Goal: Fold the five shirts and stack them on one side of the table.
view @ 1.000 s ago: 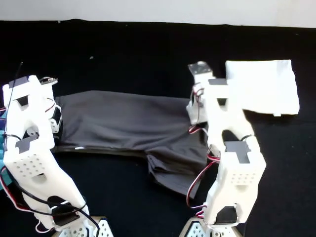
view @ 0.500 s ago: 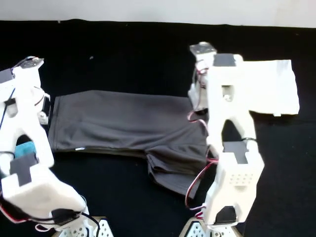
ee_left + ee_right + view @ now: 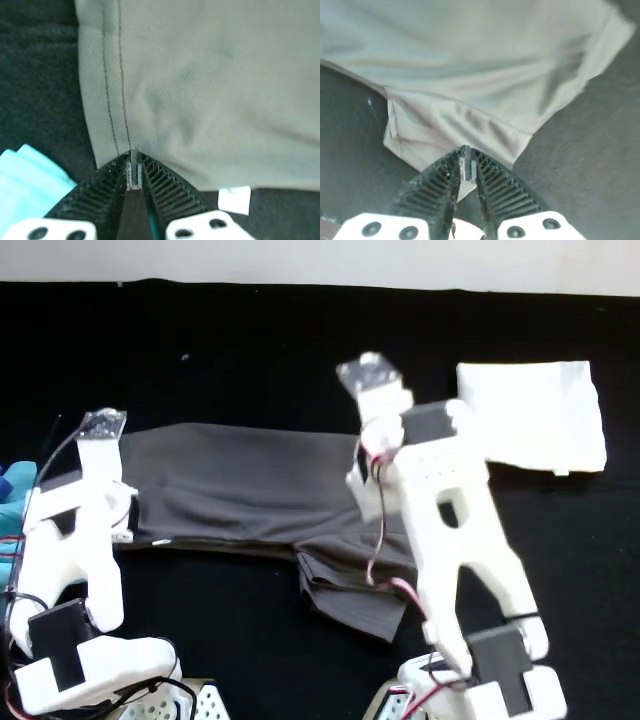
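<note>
The grey shirt (image 3: 240, 490) lies lengthways across your surface (image 3: 250, 340), with your left gripper (image 3: 134, 162) pinched closed on its hem end and your right gripper (image 3: 465, 157) held shut above the opposite end, each arm nearest its own end.

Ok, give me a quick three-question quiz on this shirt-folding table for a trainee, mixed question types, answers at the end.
1. True or false: the folded white shirt lies on the left arm's side of the black table.
2. Which colour is the cloth beside the left arm? A red, B light blue, C yellow.
3. Fill in: at the edges of the spread dark grey shirt, the left gripper and the right gripper both have jaws that are ____.
Key: 1 false, it lies on the opposite side; 2 B; 3 shut.
</note>
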{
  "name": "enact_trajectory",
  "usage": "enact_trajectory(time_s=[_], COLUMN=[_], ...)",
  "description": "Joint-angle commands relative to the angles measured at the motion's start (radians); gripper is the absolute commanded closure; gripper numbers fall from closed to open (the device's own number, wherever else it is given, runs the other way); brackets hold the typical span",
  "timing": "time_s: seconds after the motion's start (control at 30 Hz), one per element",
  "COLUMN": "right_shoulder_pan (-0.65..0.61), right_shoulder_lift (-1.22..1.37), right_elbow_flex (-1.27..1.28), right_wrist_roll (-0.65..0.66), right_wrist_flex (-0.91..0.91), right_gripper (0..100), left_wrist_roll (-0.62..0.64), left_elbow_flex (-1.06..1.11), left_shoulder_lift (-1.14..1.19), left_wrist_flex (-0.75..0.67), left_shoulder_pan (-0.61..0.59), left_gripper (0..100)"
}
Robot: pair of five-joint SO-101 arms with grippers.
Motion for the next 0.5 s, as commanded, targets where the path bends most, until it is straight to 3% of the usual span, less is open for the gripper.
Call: enact_trajectory(time_s=[0.0,0.27,0.47], right_shoulder_pan=[-0.051,-0.148,-0.148], right_shoulder_lift=[-0.099,-0.139,-0.047], right_elbow_flex=[0.252,0.513,0.518], right_wrist_roll=[-0.003,-0.002,0.014], right_wrist_flex=[-0.134,-0.381,-0.39], right_gripper=[99.2,98.6,82.2], left_wrist_roll=[-0.006,-0.006,-0.006], left_elbow_flex=[0.051,0.183,0.197], left_shoulder_lift=[-0.041,-0.041,-0.05], left_wrist_flex=[-0.107,-0.29,-0.305], left_shoulder_pan=[-0.033,-0.038,-0.035], left_gripper=[99,99,99])
